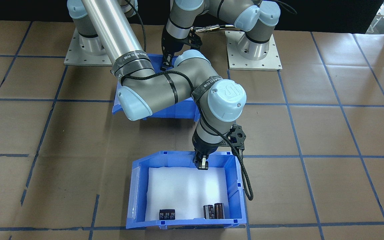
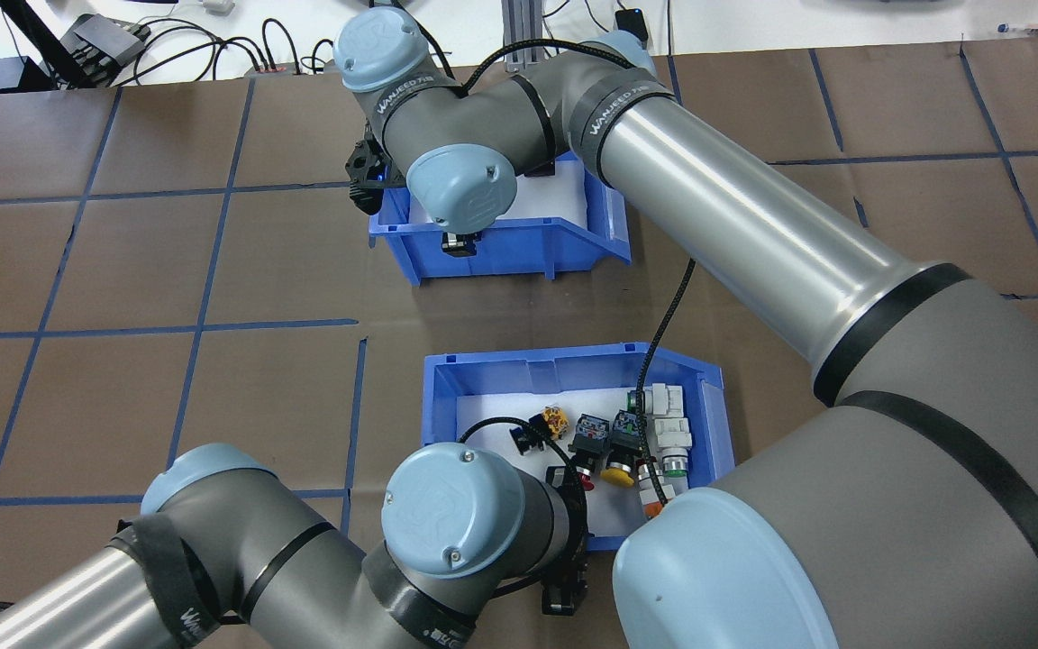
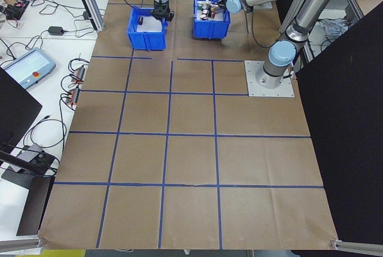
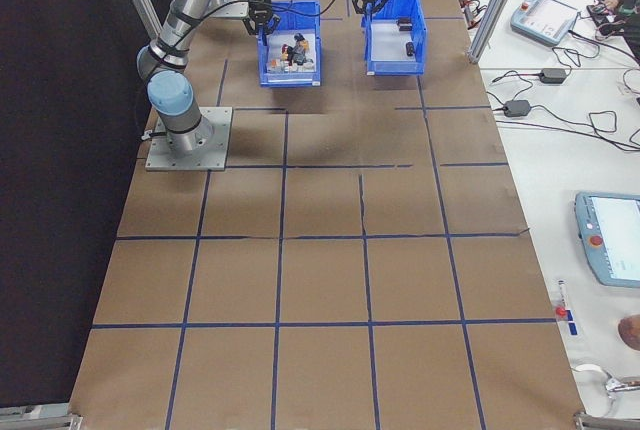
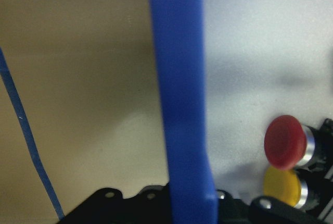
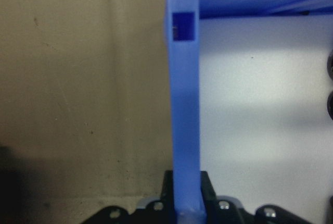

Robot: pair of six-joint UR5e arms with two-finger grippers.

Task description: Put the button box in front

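Left gripper (image 2: pixel 564 577) straddles the button box (image 2: pixel 573 379) rim, seemingly clamped; right gripper (image 1: pixel 201 164) likewise on the capacitor bin (image 1: pixel 185 190) wall.
You'll see the button box nearest the robot, capacitor bin beyond it.

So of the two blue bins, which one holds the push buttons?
The button box, the bin nearer the robot, with red, yellow and green push buttons on white foam; the left gripper straddles its wall. The other bin, farther out, holds only dark cylinders.

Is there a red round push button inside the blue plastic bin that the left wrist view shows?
Yes, a red round push button lies on the white foam liner.
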